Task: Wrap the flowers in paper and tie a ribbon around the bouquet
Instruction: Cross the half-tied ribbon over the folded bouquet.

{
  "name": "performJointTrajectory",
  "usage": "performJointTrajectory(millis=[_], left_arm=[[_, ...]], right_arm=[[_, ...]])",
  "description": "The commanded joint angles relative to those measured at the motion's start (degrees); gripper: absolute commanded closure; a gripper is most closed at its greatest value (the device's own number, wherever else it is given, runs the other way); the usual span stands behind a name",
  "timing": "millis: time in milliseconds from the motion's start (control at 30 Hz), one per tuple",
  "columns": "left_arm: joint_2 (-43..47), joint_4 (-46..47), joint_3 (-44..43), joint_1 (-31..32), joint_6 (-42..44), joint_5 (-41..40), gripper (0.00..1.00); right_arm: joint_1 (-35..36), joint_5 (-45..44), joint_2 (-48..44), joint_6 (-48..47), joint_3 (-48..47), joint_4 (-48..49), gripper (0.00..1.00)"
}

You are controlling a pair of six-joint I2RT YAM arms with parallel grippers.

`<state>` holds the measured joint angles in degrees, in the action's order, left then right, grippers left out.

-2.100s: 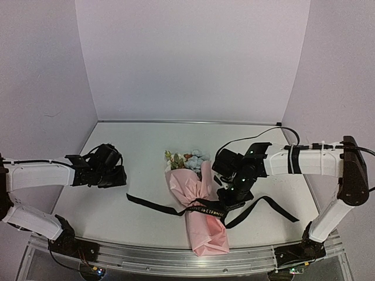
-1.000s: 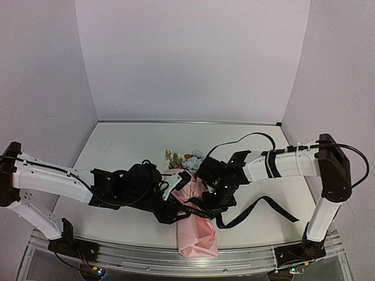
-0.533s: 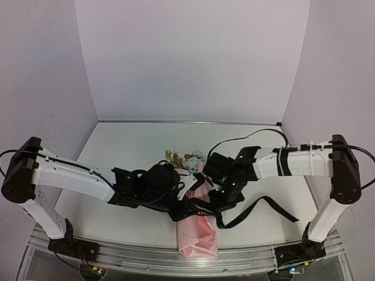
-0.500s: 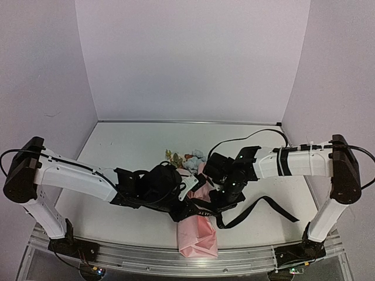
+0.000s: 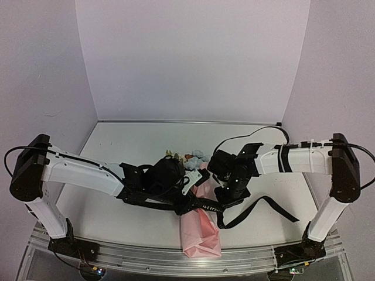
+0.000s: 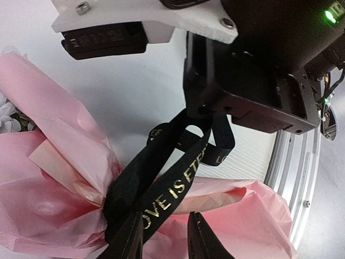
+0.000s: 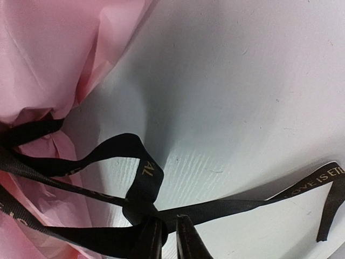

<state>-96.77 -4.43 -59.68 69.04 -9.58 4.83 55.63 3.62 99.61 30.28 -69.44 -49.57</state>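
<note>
Left arm has swung in from its parked spot out left. The left gripper (image 5: 191,202) now sits at the bouquet's (image 5: 202,234) waist, nose to nose with the right gripper (image 5: 226,195), which has backed off a touch to the right. Bouquet has barely shifted.

It lies flat on the table (image 5: 129,146), long axis near-to-far and tilted slightly. The flowers (image 5: 192,157) point away from the arm bases, just beyond both grippers. The paper (image 5: 205,243) tail points at the near edge, on the near side of them.

Round the waist goes the ribbon (image 6: 173,186), gold lettering up.

Left wrist view: a doubled band runs from the paper bulge past one of the left fingers (image 6: 200,237) up to the right gripper. Jaws part-spread, pink showing in the gap. Can't tell if it's actually clamped, since the tips are cropped at the frame edge.

Right wrist view: the right fingers (image 7: 152,237) are almost pressed together, pinching the ribbon where a loop and the long free end meet at the tips. The free end trails off to the right of that gripper, slack on the table.
</note>
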Motion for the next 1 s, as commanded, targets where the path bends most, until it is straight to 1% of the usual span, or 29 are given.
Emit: performJointTrajectory(millis=[0,100,200,300,367,433,567,700,800,900,967], left_arm=[[0.4,0.5,-2.2,-0.7,2.8,2.6,0.69],[0.4,0.7,-2.3,-0.7,3.3,3.0,0.69],[0.9,1.7,-2.6,-0.8,3.5,3.4,0.68],[1.3,2.3,-3.0,-0.9,3.9,3.6,0.64],[1.4,2.4,-3.5,-1.3,4.4,3.9,0.63],[1.1,2.5,-3.7,-1.7,4.6,4.4,0.62],[0.6,2.9,-4.1,-2.2,4.4,5.7,0.62],[0.7,3.0,-4.2,-2.2,4.0,6.5,0.62],[1.3,3.4,-3.6,-2.2,3.8,6.5,0.62],[2.0,3.3,-3.5,-2.3,3.4,6.5,0.62],[2.4,3.2,-3.2,-2.3,3.3,6.3,0.62]], right_arm=[[-0.5,-2.7,-3.2,-0.4,-0.6,-2.8,0.75],[-2.1,-6.4,-6.7,2.5,3.6,-2.9,0.61],[-4.4,-9.8,-9.2,6.0,7.3,-2.8,0.51],[-6.4,-13.3,-9.7,10.8,9.0,-2.7,0.47],[-7.5,-15.9,-9.7,14.3,10.0,-2.7,0.41],[-8.4,-16.5,-9.8,16.2,11.4,-1.0,0.39],[-8.5,-16.1,-10.7,17.0,13.0,2.0,0.38],[-9.0,-19.0,-11.5,19.8,15.5,2.2,0.35],[-10.8,-18.4,-10.3,21.3,16.9,4.6,0.32],[-12.4,-15.8,-7.7,22.2,16.8,8.7,0.31],[-12.7,-15.8,-6.1,22.3,15.9,9.5,0.31]])
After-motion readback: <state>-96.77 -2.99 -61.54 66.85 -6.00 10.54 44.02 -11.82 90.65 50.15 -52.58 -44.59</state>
